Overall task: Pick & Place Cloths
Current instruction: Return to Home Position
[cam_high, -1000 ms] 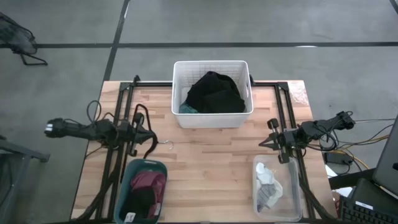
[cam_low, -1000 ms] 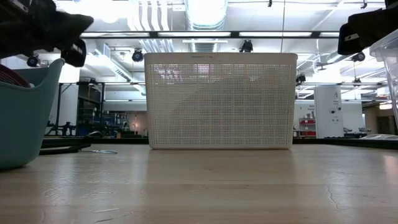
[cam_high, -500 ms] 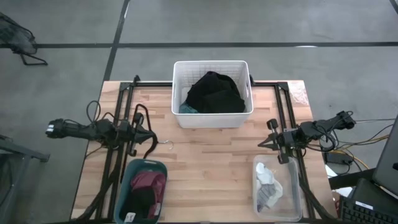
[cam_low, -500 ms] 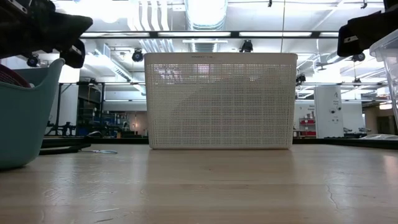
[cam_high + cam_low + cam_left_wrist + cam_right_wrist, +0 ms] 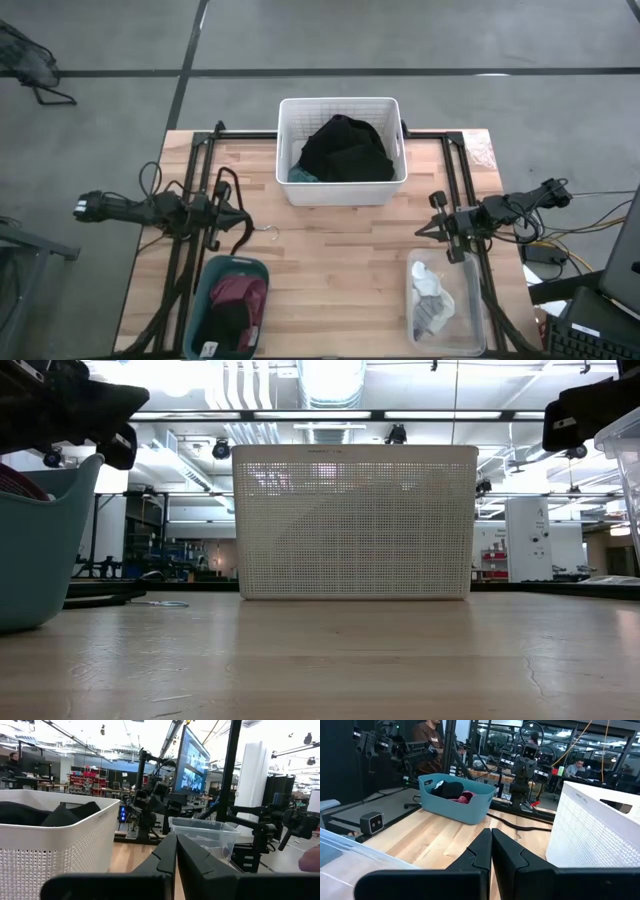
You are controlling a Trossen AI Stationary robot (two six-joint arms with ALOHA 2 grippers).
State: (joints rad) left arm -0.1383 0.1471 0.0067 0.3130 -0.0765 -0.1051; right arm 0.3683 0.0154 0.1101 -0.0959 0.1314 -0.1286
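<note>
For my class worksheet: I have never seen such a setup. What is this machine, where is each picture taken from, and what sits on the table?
Two dark robot arms, left and right, work at a wooden table. One picture looks straight down, one level across the tabletop, one forward from each arm's wrist. The left end effector and right end effector are shut, holding nothing. A white slatted plastic basket holds a large black garment; a teal plastic tub holds a maroon-pink cloth; a clear plastic container holds small white and grey pieces.
</note>
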